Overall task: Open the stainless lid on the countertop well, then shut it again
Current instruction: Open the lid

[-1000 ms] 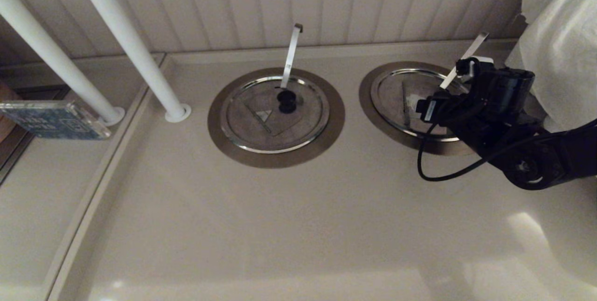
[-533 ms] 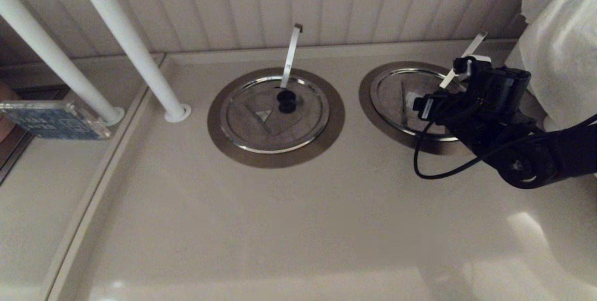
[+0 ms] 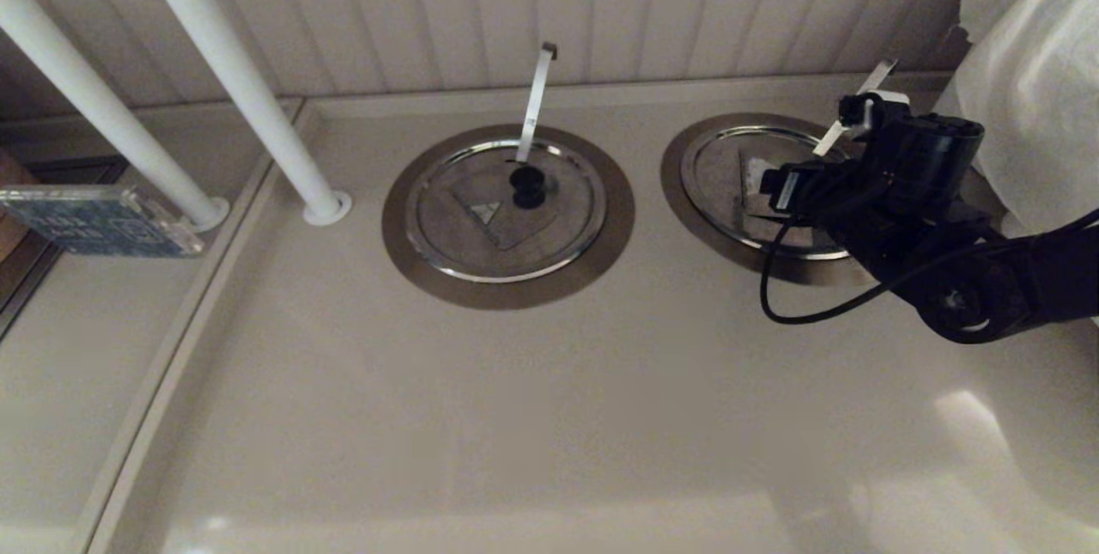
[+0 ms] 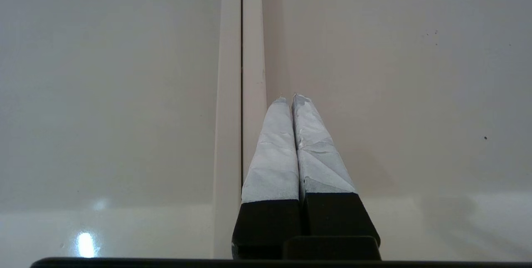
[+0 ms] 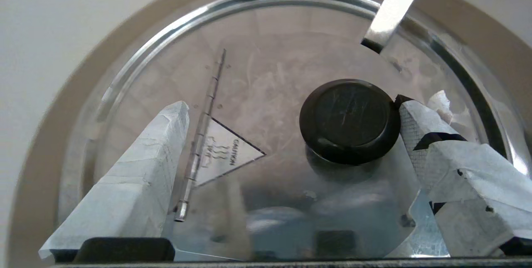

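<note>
Head view: the stainless lid [image 3: 755, 185] sits flat in the countertop well [image 3: 683, 197] on the beige counter [image 3: 549, 382], to the right of a twin lid [image 3: 505, 209] with a near-vertical strip [image 3: 536, 99]. The stainless lid's slanted strip [image 3: 850, 112] leans up toward the panelled wall [image 3: 601, 13]. The right end effector [image 3: 820, 172] hangs over the right part of the stainless lid, its black arm hiding the knob. 2 white poles [image 3: 232, 82] stand on the counter left of the twin lid.

Left wrist view: the left end effector [image 4: 291, 97] is parked over bare counter [image 4: 395, 72] beside a seam [image 4: 241, 72], its 2 taped fingers [image 4: 272, 151] pressed together with nothing between them.

Right wrist view: the right end effector [image 5: 291, 108] is spread wide above the stainless lid [image 5: 266, 72]. One finger [image 5: 419, 124] touches the side of the black knob [image 5: 349, 120]; the other finger [image 5: 141, 168] lies well apart from it, beyond the hinge [image 5: 203, 135] and the triangle caution sticker [image 5: 226, 156]. The well's ring [image 5: 50, 135] surrounds the lid, which lies closed.
</note>
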Available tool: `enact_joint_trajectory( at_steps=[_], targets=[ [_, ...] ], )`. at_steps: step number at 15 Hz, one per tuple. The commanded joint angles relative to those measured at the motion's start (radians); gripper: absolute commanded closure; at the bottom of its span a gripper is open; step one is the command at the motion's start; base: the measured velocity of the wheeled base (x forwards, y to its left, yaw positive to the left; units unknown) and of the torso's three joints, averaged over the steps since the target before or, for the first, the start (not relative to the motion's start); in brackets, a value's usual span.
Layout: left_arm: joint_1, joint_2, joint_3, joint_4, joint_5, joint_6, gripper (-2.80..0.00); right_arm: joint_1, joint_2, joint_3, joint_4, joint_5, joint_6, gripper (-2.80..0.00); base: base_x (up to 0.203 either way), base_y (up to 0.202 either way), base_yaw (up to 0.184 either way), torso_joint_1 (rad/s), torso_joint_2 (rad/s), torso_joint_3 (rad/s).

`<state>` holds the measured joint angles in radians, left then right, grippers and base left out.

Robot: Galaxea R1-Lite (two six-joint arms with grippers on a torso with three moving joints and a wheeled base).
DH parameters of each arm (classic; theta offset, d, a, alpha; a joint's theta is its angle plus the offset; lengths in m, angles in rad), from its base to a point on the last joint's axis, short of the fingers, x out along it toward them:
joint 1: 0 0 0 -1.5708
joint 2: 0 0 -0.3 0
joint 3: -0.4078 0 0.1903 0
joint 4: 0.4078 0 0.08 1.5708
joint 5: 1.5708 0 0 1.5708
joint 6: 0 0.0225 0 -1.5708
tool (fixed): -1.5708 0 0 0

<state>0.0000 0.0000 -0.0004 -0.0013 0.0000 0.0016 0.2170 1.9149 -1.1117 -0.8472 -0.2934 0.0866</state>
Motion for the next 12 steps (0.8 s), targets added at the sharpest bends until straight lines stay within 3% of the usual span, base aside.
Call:
enact_joint_trajectory(
  at_steps=[1,12],
  targets=[
    [0.000,-0.002,0.000,0.000,0.000,0.000,0.00,0.013,-0.029,0.000,-0.005,-0.002,0.001,-2.80,0.000,0.000,0.000,0.000,0.00,0.000],
    [0.000,-0.002,0.000,0.000,0.000,-0.001,0.00,0.070,-0.036,-0.049,-0.004,-0.016,-0.019,-2.80,0.000,0.000,0.000,0.000,0.00,0.000]
  ],
)
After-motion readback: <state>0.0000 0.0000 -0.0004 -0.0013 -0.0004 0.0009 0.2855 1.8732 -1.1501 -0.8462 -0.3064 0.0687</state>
